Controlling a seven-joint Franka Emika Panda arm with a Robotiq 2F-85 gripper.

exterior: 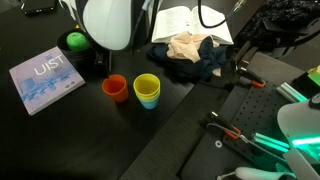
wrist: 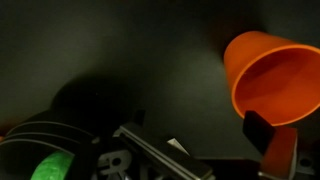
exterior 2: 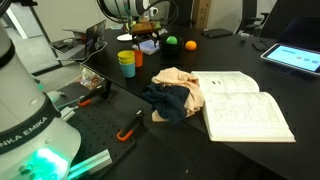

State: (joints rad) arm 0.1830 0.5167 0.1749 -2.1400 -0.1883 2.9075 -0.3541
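Looks to me like you're right at the start here: the orange cup (exterior: 114, 87) is standing on the black table (exterior: 70, 135) on its own, not lifted and not in any grip, so the whole grab is not yet done. Your tool (exterior 2: 147, 38) hangs low over that end of the table. In the wrist view one dark finger (wrist: 272, 140) pokes up just beside the cup's lower edge, close, but I can't swear it's touching. The tool is wide open, and I see nothing in it. The cup itself is bright orange plastic, tapered, upright, mouth open, and empty inside going by the wrist view. It sits just beside the two yellow cups (exterior: 147, 85) stacked in a blue cup (exterior: 149, 102), apart from them, with the green ball (exterior: 76, 42) further back and the UIST booklet (exterior: 45, 80) off to the side.
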